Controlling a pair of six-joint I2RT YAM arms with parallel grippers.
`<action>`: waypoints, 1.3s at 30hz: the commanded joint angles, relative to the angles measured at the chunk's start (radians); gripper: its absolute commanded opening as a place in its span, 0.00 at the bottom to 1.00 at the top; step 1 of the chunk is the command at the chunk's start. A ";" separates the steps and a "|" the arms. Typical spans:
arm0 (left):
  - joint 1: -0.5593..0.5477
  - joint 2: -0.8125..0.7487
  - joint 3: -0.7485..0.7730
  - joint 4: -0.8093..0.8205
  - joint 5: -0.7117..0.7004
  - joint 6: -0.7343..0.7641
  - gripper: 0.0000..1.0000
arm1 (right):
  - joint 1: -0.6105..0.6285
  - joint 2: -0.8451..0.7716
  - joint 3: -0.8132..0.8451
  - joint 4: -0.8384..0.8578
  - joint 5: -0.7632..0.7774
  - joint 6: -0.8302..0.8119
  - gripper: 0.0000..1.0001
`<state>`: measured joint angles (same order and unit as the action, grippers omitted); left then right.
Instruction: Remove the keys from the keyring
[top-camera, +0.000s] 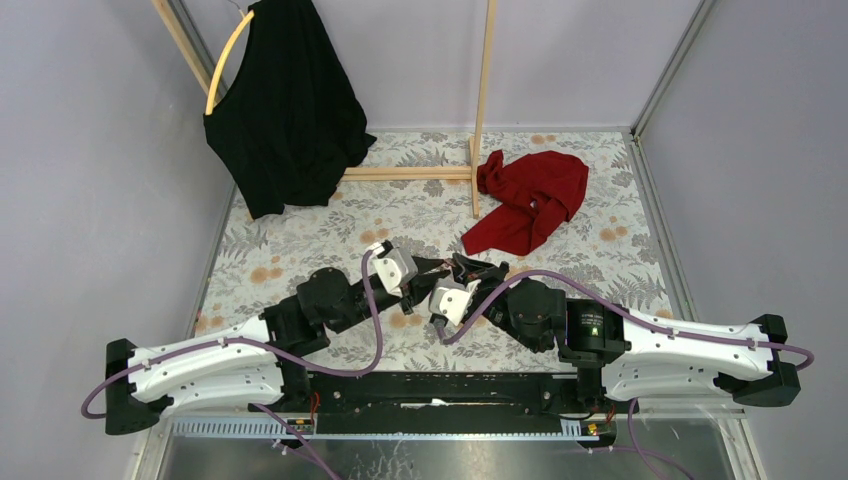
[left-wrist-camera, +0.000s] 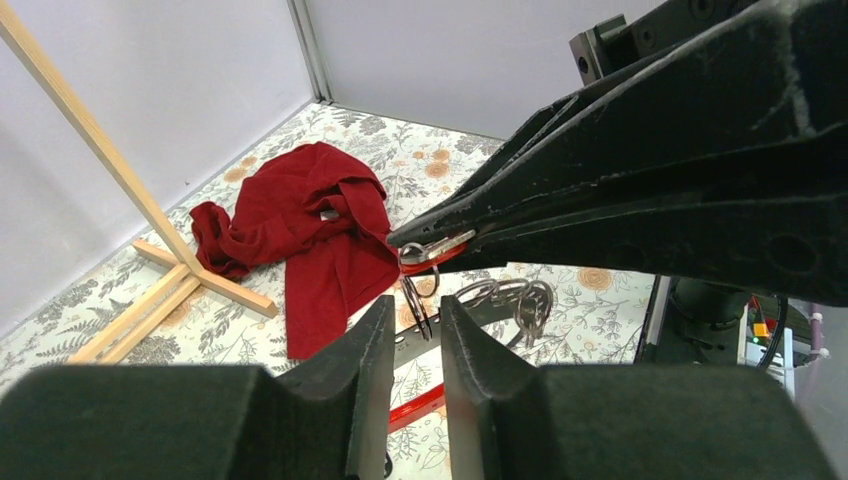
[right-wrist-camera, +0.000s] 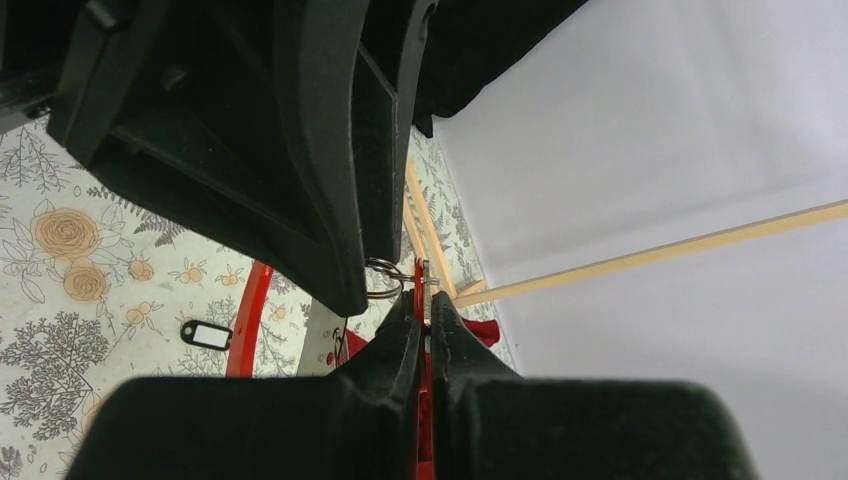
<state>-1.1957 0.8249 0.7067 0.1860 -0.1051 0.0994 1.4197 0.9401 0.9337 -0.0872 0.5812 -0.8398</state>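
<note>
My two grippers meet tip to tip over the middle of the table. My right gripper (right-wrist-camera: 424, 312) is shut on a flat red and metal piece (right-wrist-camera: 424, 280) of the key bunch, also seen in the left wrist view (left-wrist-camera: 432, 250). A thin metal split ring (left-wrist-camera: 416, 298) hangs from that piece, between the tips of my left gripper (left-wrist-camera: 415, 325). Its jaws stand a little apart and do not pinch the ring. Several more metal rings (left-wrist-camera: 512, 298) hang behind. The keyring's red section (right-wrist-camera: 250, 310) curves below. A small black oblong tag (right-wrist-camera: 207, 333) hangs below the grippers.
A red cloth (top-camera: 530, 200) lies at the back right of the flowered table. A wooden rack (top-camera: 482, 100) stands behind, with a black garment (top-camera: 285, 110) on a yellow hanger hoop (top-camera: 228, 60) at the back left. Grey walls close in both sides.
</note>
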 joint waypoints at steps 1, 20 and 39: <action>0.002 -0.005 0.016 0.087 -0.010 -0.008 0.22 | 0.012 -0.009 0.041 0.007 -0.006 0.029 0.00; 0.002 -0.316 -0.279 0.201 -0.114 -0.186 0.00 | 0.013 -0.059 -0.114 0.065 0.104 0.305 0.00; 0.002 -0.173 -0.297 0.331 -0.045 -0.147 0.15 | 0.013 0.037 -0.039 0.049 0.128 0.136 0.00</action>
<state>-1.1976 0.6182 0.3428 0.5087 -0.1822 -0.1009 1.4395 0.9848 0.8200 -0.0475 0.6621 -0.6270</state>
